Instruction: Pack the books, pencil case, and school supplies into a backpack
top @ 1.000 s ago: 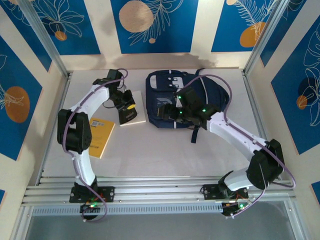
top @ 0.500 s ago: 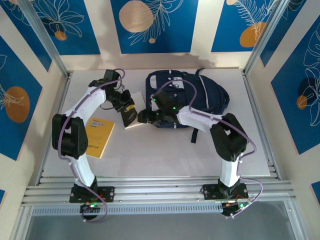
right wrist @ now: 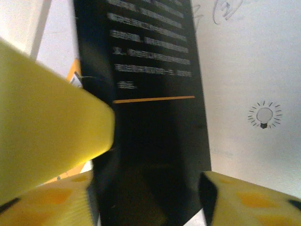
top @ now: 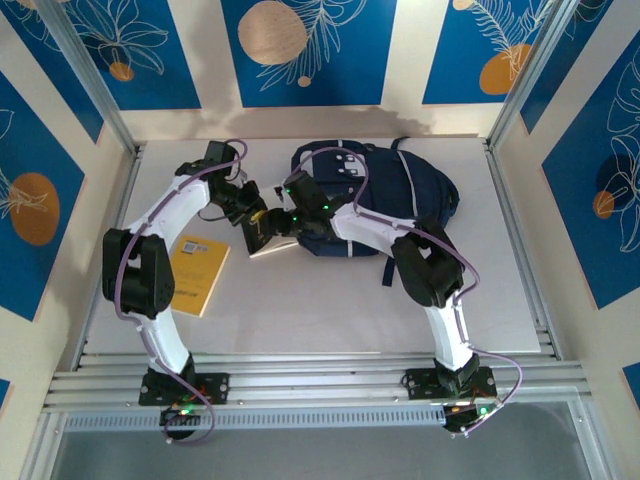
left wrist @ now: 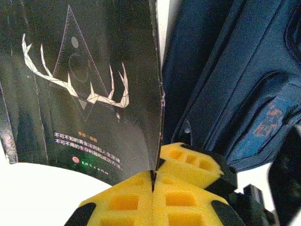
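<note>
**Both sets of fingers at the black book**

My left fingers (top: 256,215) are pressed fully together on the bottom edge of the black book (left wrist: 84,84), which stands upright out of them. In my left wrist view its cover, with a white antler-and-triangle design and small white print, takes up the upper left. The navy backpack (top: 400,185) runs down the right of that view, just beside the book's edge.

My right fingers (top: 280,222) are about half spread, with the same book between them. In my right wrist view its dark cover, carrying white print and a thin orange line, runs from the top centre down to the bottom. One yellow finger sits against its left edge and the other at its lower right. I cannot tell whether they are pressing on it. Behind the book lies a white cover (right wrist: 249,70) with a little light-bulb drawing.

From above, the book and both sets of fingers sit left of centre, at the backpack's left side. The backpack lies in the upper middle of the bench (top: 330,310), and a yellow-orange book (top: 200,272) lies flat at the left.

A second ago my right fingers hung over the backpack's front, wider apart, right of centre. That arm has since swung left across the pack to the book. My left fingers have kept their hold and barely moved.
</note>
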Controlling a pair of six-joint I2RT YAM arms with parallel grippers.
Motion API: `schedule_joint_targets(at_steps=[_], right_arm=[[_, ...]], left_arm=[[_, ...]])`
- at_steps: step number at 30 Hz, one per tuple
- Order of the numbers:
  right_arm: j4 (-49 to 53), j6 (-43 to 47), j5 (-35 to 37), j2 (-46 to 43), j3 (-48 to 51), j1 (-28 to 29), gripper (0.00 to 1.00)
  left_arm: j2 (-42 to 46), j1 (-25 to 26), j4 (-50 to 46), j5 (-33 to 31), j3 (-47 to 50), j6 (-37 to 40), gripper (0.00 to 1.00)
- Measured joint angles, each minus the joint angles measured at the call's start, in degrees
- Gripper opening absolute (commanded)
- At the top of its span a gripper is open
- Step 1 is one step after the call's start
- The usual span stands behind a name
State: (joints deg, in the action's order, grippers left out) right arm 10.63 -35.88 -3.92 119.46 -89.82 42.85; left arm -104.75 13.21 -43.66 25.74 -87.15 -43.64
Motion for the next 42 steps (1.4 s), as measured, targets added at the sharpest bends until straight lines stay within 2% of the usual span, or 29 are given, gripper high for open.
schedule_joint_targets(at_steps=[6,10,13,15,21,25,28,35,42], right_arm=[[-0.3,2.1,1.7,0.8,-1.4,0.9,0.12],[0.0,3.0,3.1,1.6,-3.6,1.3,0.08],[0.5,2.9,4.1,1.8,-3.7,1.2,0.08],[0.5,2.5,4.4,1.8,-3.7,0.9,0.08],[-0.8,-2.3,2.3,2.2,-1.9,-0.7,0.07],[-5.7,-10.8,-4.3,2.3,1.5,-3.8,0.07],[-10.9,-17.3,-9.3,2.3,4.4,-5.8,0.07],[-21.4,-27.0,-16.0,2.2,8.2,-7.8,0.06],[-30.4,-33.6,-18.9,1.8,12.0,-8.8,0.05]], left_arm=[[-0.3,-0.1,0.2,0.2,-0.5,-0.6,0.01],[-1.5,-0.1,-0.8,0.4,-3.6,-0.1,0.35],[-1.5,-0.2,-3.5,-0.7,-6.3,1.5,0.48],[-1.4,-0.4,-4.4,-1.6,-7.4,3.1,0.52],[3.8,-0.8,-3.3,-4.1,-6.3,6.9,0.55],[11.4,-2.5,0.0,-5.4,-0.1,8.5,0.57],[13.3,-5.4,2.5,-4.8,4.5,8.7,0.57],[5.8,-9.9,10.7,-0.2,13.6,5.4,0.58],[-0.6,-10.2,17.0,2.0,13.9,1.2,0.58]])
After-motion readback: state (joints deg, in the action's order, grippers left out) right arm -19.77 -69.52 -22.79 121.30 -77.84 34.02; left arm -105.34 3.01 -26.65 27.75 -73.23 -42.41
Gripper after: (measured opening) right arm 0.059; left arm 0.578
